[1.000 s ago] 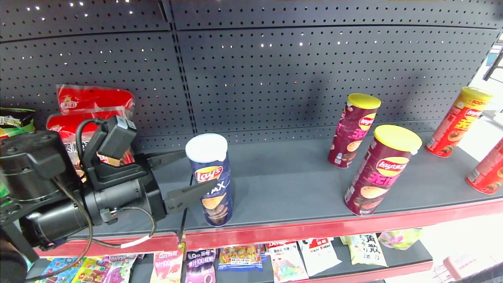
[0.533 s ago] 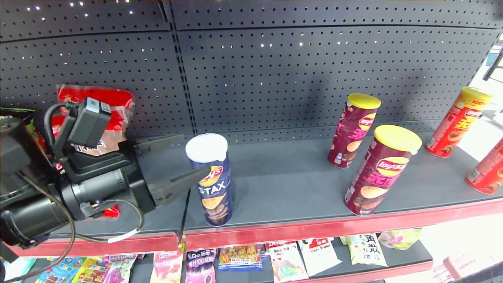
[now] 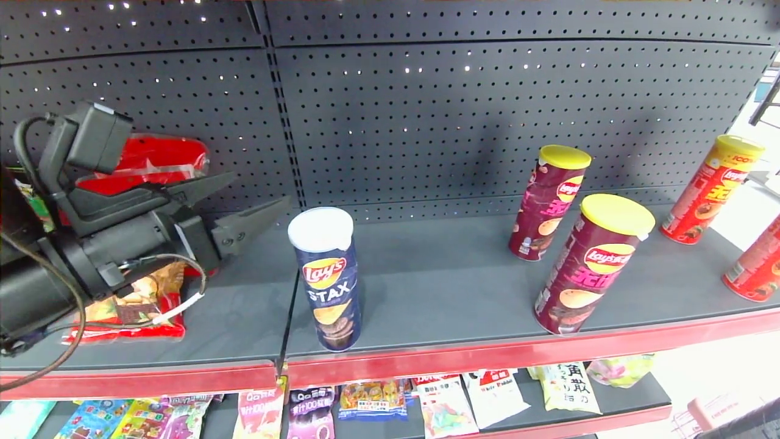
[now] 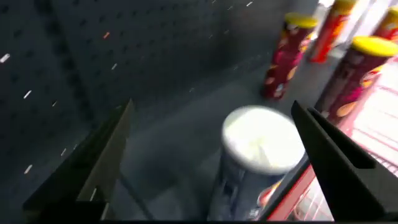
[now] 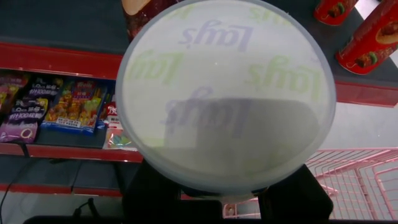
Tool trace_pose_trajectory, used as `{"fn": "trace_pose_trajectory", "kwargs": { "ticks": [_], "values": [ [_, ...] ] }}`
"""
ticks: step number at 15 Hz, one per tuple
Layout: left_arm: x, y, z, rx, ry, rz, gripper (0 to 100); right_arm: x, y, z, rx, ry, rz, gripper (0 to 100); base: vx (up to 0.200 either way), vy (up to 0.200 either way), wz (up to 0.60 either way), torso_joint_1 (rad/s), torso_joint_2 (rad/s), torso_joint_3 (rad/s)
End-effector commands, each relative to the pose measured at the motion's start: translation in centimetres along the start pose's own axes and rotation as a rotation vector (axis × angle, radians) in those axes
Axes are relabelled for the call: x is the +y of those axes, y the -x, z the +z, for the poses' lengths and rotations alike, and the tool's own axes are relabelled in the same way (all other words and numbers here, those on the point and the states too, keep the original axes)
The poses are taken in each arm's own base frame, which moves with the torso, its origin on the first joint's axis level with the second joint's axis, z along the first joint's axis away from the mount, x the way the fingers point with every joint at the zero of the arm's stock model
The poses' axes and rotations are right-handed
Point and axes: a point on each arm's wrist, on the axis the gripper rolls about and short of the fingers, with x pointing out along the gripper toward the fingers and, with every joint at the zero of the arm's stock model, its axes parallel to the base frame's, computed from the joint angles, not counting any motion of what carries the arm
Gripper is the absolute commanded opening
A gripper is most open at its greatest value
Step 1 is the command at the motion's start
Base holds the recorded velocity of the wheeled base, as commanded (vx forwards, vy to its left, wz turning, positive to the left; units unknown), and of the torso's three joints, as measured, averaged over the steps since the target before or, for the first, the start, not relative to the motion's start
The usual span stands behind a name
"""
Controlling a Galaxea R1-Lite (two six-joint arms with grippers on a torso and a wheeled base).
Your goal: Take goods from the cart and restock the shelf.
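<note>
A blue chip can (image 3: pixel 326 274) with a white lid stands upright on the grey shelf (image 3: pixel 439 286), close to the red front edge. My left gripper (image 3: pixel 262 188) hovers open, to the left of the can's top and apart from it. In the left wrist view the same can (image 4: pixel 258 149) stands beyond the two spread fingers (image 4: pixel 102 165) of the left gripper (image 4: pixel 211 107). In the right wrist view another can, seen lid-on as a translucent white lid (image 5: pixel 224 93), sits in my right gripper (image 5: pixel 224 190), whose fingers the lid hides.
Two maroon cans with yellow lids (image 3: pixel 551 201) (image 3: pixel 594 262) stand right of centre, and red cans (image 3: pixel 710 189) (image 3: pixel 752 268) at the far right. Red snack bags (image 3: pixel 128 311) lie at the left. The pegboard closes the back. A pink cart (image 5: pixel 354 180) is below.
My left gripper, which stood open around the blue can, has drawn back to the left and upward. The can stays upright on the shelf.
</note>
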Motion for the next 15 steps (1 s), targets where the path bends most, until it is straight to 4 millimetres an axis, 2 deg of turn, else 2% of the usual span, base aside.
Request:
{"fn": "trace_pose_trajectory", "kwargs": {
  "ticks": [1,2,3,4,5,10,15],
  "values": [
    [-1.0,4.7,1.3,0.066,-0.018,0.168,100,-0.2,-0.7,1.2,0.038,0.050,-0.029,0,0.000,0.000,0.00,0.000,0.00,0.000],
    [-1.8,7.4,1.1,0.151,-0.035,0.228,100,-0.1,-1.1,1.6,0.047,0.058,0.002,0,0.000,0.000,0.00,0.000,0.00,0.000],
    [-2.7,9.9,0.7,0.228,-0.035,0.211,100,-0.1,-1.3,1.6,0.056,0.056,0.020,0,0.000,0.000,0.00,0.000,0.00,0.000],
    [-3.2,11.7,0.0,0.313,-0.043,0.207,100,-0.1,-1.3,1.7,0.052,0.052,0.026,0,0.000,0.000,0.00,0.000,0.00,0.000],
    [-3.3,12.6,-0.4,0.327,-0.050,0.229,100,-0.1,-1.2,1.8,0.047,0.052,0.026,0,0.000,0.000,0.00,0.000,0.00,0.000],
    [-2.6,12.1,-0.4,0.311,-0.061,0.325,100,-0.1,-1.2,1.6,0.057,0.058,0.032,0,0.000,0.000,0.00,0.000,0.00,0.000],
    [-2.2,11.2,-0.4,0.292,-0.068,0.335,100,-0.1,-1.2,1.6,0.057,0.058,0.031,0,0.000,0.000,0.00,0.000,0.00,0.000]
  ]
}}
